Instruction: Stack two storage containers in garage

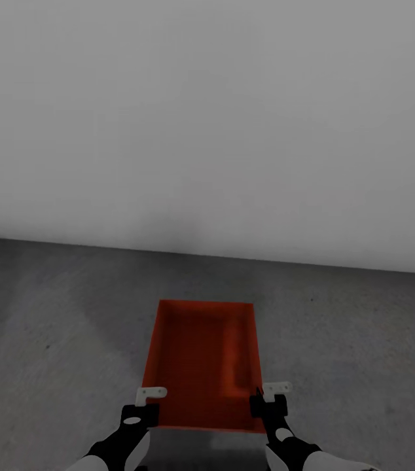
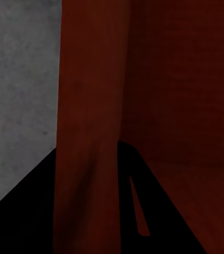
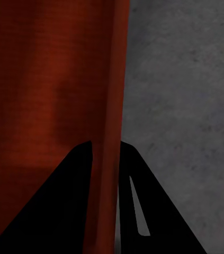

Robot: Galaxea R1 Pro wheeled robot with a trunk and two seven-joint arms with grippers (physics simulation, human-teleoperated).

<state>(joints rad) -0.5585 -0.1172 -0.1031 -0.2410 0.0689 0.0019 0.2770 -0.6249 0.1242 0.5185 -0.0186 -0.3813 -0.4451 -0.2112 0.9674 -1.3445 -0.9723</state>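
**Box held at both side walls, over garage concrete**

You have the orange-red box [image 1: 201,363] out in front of you, open top up, its long axis running away from you toward the pale grey wall [image 1: 207,124]. Below it lies the dark mottled floor [image 1: 57,314], so this reads as the garage.

Left gripper [image 1: 147,404] sits at the near left corner, right gripper [image 1: 270,400] at the near right. Each wrist view shows a side wall [image 2: 85,132] passing between two dark fingers [image 2: 16,227], one inside the box and one outside. The right wrist view shows the same: wall [image 3: 109,106] pinched between fingers [image 3: 64,211]. Both grippers look clamped on the walls. Gripping opposite walls keeps the box level and stops it swinging.

Whether the base rests on the concrete or hangs just above it, you cannot tell from here; the near edge looks slightly lifted.

Likely step: setting down this box. A flat, square landing matters, since the other box must stack on it or under it.
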